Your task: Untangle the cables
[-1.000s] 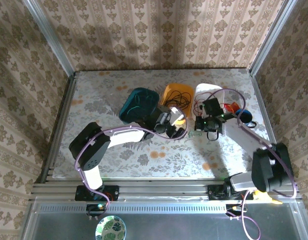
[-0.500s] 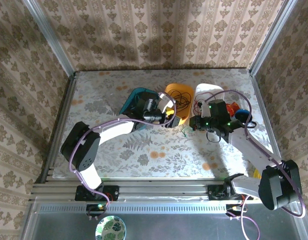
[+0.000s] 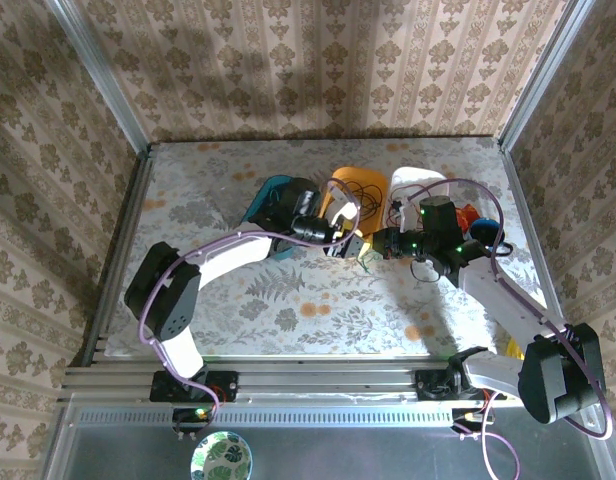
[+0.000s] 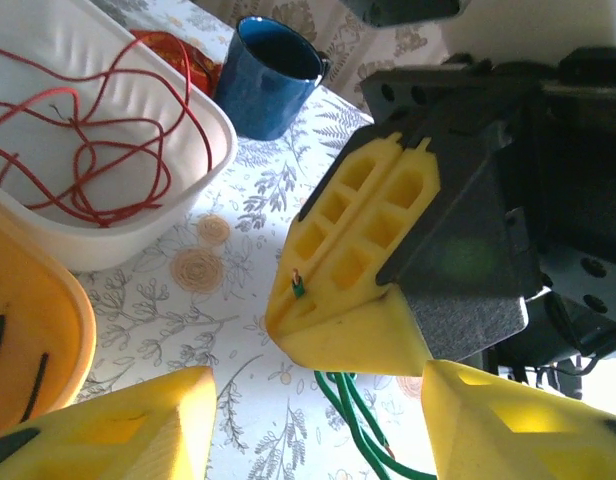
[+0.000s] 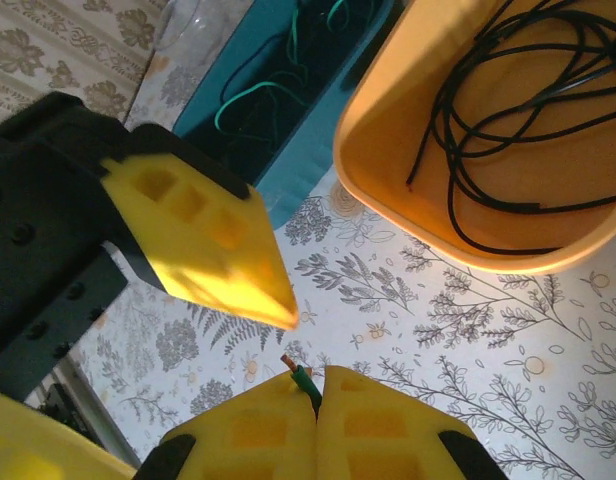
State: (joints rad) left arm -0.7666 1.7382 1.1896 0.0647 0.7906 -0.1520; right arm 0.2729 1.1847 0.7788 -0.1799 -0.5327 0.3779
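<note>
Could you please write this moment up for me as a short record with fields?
right fingers: shut on the tip of the green cable
left fingers: open, that cable seen between them
orange bin: black cable
white bin: red cable
teal bin: green strands
beside white bin: blue mug

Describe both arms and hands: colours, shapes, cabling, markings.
Both arms alike: left arm and right arm have white links, black joint housings and a loose lilac cable each. Left hand and right hand have black bodies and yellow wedge-shaped fingers with square recessed pockets. Small green lights glow at the right wrist.
</note>
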